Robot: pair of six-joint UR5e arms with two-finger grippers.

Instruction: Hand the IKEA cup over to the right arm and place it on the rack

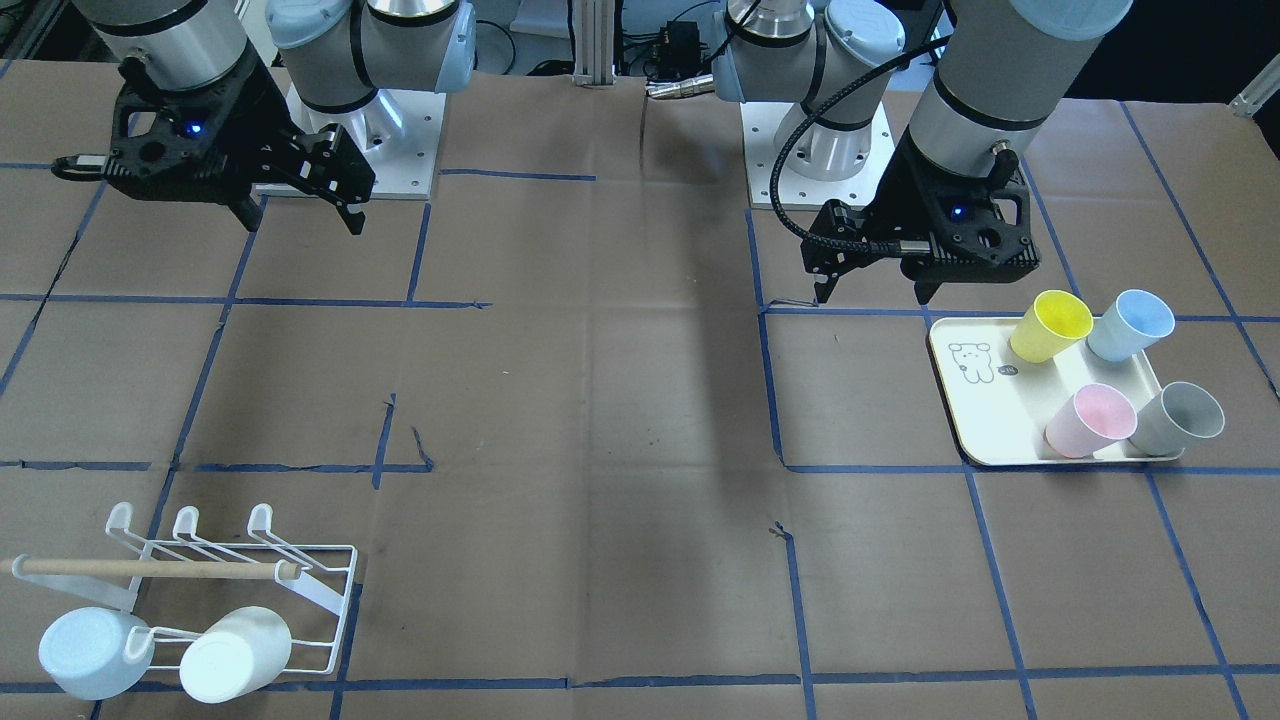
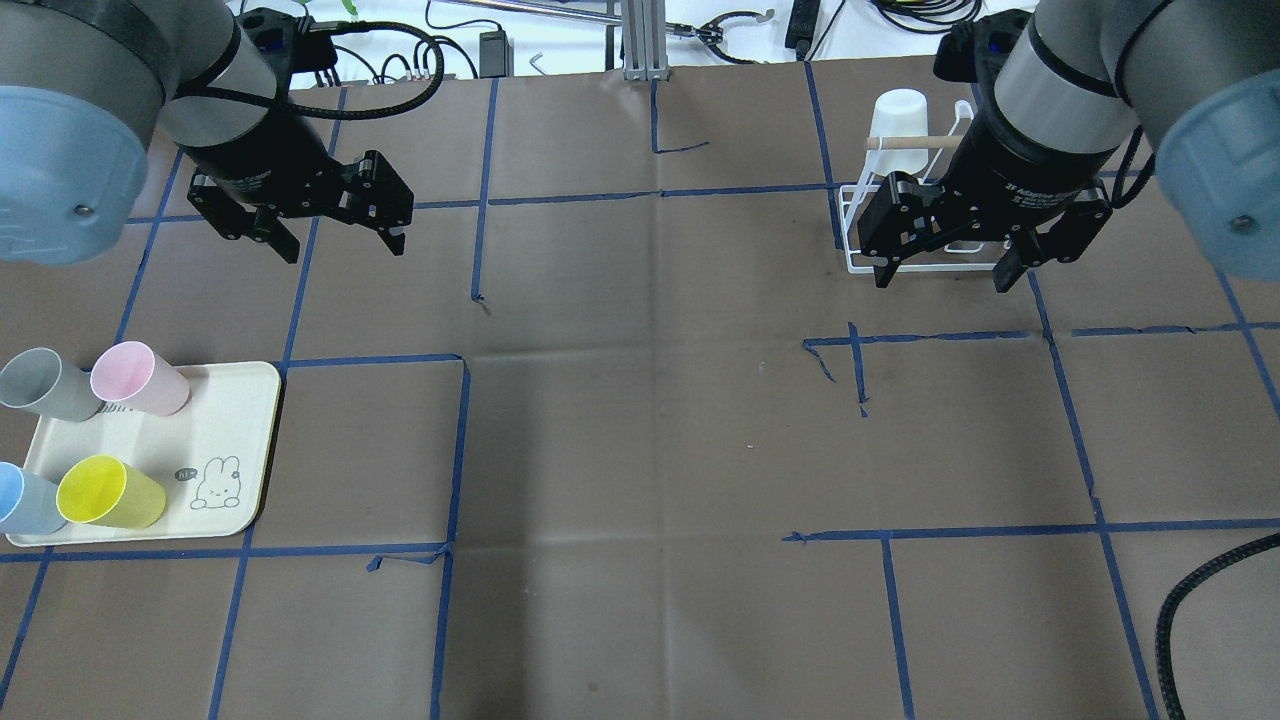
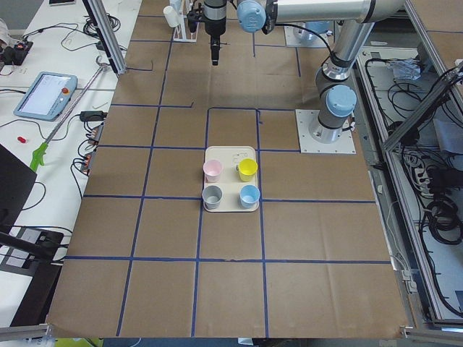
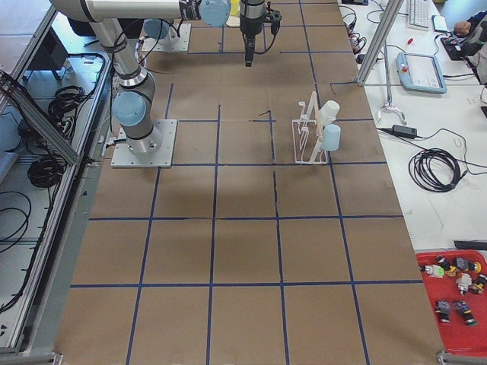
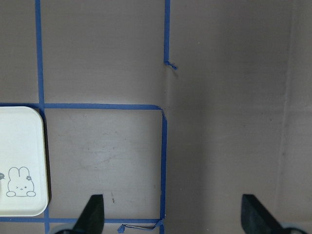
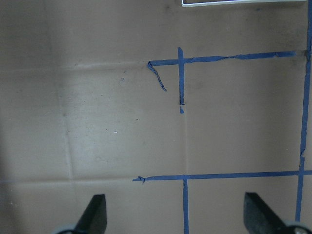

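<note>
Four cups lie on a cream tray (image 1: 985,420) on my left side: yellow (image 1: 1050,325), blue (image 1: 1130,325), pink (image 1: 1090,420) and grey (image 1: 1178,418). My left gripper (image 1: 873,292) hangs open and empty above the table, just inboard of the tray's far end; the overhead view shows it (image 2: 344,250) beyond the tray (image 2: 240,420). My right gripper (image 2: 941,282) is open and empty, hovering in front of the white wire rack (image 2: 848,225). The rack (image 1: 310,590) holds a pale blue cup (image 1: 95,652) and a white cup (image 1: 235,655).
Brown paper with a blue tape grid covers the table. The arm base plates (image 1: 360,130) (image 1: 820,150) sit at the robot's edge. A corner of the tray (image 5: 22,146) shows in the left wrist view. A red parts bin (image 4: 456,296) lies beside the table.
</note>
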